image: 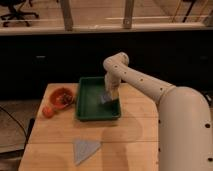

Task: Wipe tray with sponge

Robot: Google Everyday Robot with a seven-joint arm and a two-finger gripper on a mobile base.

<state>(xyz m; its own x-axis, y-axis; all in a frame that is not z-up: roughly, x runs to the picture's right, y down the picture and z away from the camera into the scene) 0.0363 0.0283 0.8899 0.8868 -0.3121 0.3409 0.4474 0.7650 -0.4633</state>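
A dark green rectangular tray (90, 107) with low walls lies on the wooden table near its back edge. My white arm reaches in from the right and bends down over the tray. The gripper (108, 95) hangs inside the tray's right half, close to the right wall. A small pale grey-blue sponge (105, 97) shows at the gripper's tip, just above or on the tray floor.
A round orange bowl (62, 97) stands left of the tray, with a small orange ball (47, 111) beside it. A flat grey triangular cloth (84, 149) lies near the table's front. The arm's white body (185, 135) fills the right side.
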